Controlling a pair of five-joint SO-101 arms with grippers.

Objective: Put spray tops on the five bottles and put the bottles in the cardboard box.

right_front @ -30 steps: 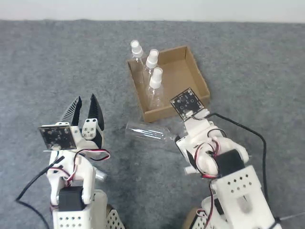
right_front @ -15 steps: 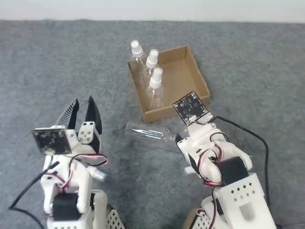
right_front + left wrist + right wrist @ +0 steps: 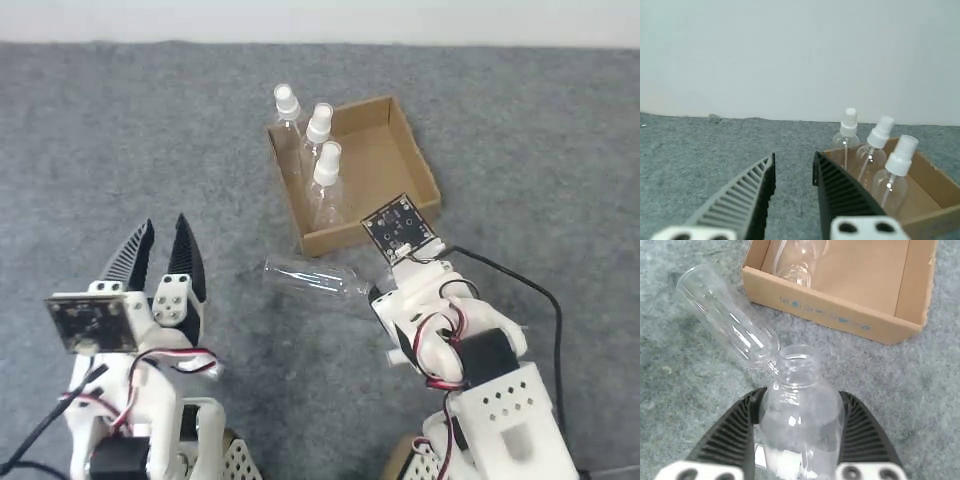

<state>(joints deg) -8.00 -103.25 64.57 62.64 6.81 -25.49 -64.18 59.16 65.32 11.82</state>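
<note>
While our right jaws clench clear uncapped bottle (image 3: pixel 800 405) near cardboard box (image 3: pixel 400 160), second clear bottle (image 3: pixel 305 277) lies just beside on grey bench (image 3: pixel 120 130); our left jaws gape, empty.

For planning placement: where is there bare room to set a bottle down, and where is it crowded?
Free: the cardboard box floor between the capped bottles and its opposite wall; carpet beyond the left pincer. Crowded: between the box front and the right pincer with its held bottle, where the lying bottle rests.
</note>
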